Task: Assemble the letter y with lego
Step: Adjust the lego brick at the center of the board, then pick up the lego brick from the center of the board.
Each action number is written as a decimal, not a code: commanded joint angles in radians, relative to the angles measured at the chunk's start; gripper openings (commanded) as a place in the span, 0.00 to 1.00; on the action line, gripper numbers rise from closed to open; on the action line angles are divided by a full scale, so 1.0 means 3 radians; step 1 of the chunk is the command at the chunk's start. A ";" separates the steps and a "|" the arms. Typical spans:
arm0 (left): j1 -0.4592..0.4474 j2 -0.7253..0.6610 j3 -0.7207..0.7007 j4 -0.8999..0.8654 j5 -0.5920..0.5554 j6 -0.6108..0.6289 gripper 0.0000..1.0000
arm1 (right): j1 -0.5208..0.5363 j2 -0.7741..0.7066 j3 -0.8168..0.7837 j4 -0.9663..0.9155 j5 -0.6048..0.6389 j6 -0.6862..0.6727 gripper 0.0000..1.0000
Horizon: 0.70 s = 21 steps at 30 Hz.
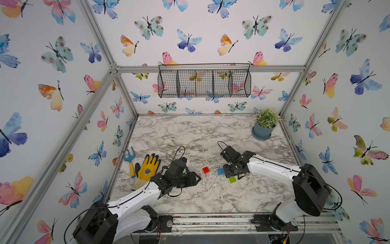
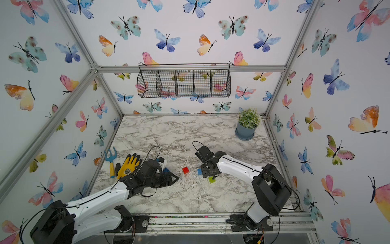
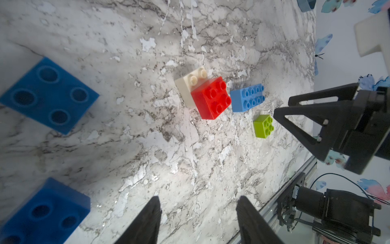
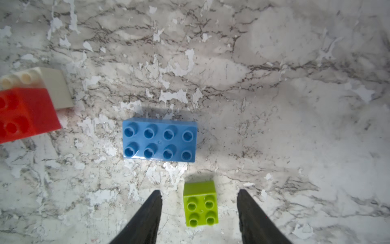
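Pincers apart over marble tabletop

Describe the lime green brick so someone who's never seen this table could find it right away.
Start at the marble table and find the right arm's end effector near the front middle. The green brick sits between its open fingers, studs up, apart from the long blue brick beside it. It is the only green piece and the smallest there.
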 commanded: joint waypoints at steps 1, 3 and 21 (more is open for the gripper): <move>-0.0041 -0.0029 0.0070 0.0030 0.0047 0.0038 0.59 | 0.0003 0.0008 -0.0174 0.0015 -0.0158 0.0092 0.60; -0.0068 -0.0016 0.0098 0.0020 0.0049 0.0042 0.59 | 0.0006 0.0017 -0.0239 0.0078 -0.0205 0.0111 0.60; -0.0177 0.0078 0.0175 -0.0017 -0.0024 0.0028 0.59 | -0.0048 0.0018 -0.0427 0.0247 -0.0269 0.0075 0.45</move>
